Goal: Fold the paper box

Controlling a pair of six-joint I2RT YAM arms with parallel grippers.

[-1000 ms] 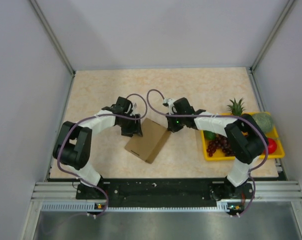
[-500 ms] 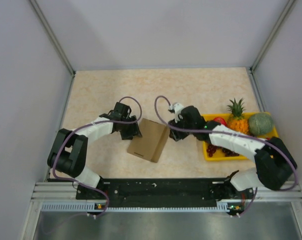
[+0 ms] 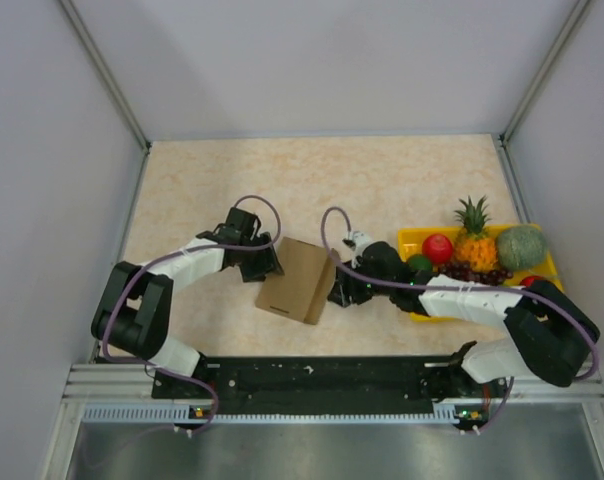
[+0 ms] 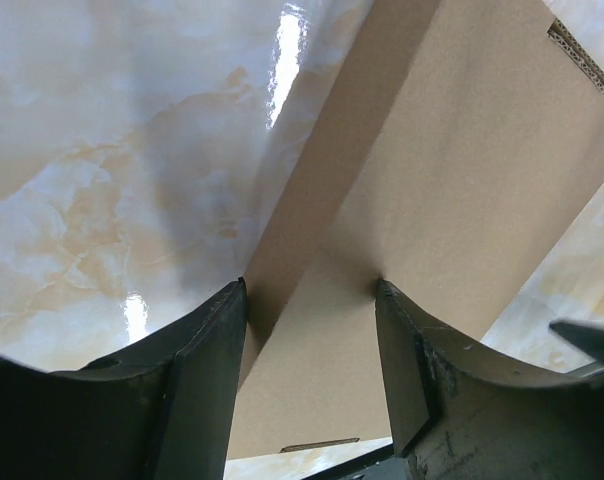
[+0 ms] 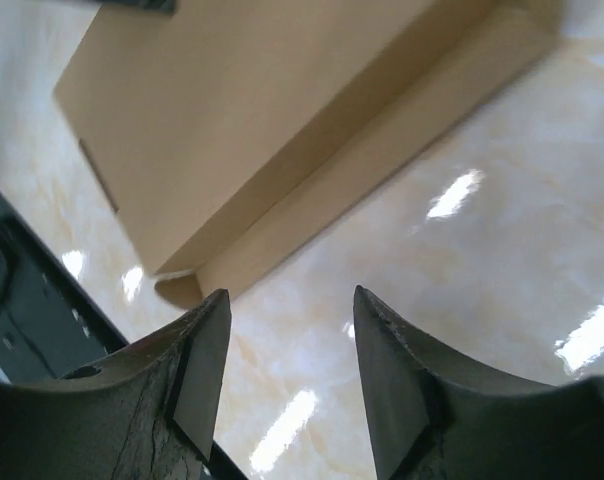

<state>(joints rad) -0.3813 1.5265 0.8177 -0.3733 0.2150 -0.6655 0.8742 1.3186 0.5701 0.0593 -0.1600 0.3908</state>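
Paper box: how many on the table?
1. The paper box lies between the left gripper, at its left side, and the right gripper, by its right edge. No others visible.

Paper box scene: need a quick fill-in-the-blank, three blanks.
1. The paper box is plain ____ cardboard.
2. The right gripper has its jaws ____, with only the table between them.
3. The tray to the right of the box is coloured ____.
Missing words: brown; open; yellow.
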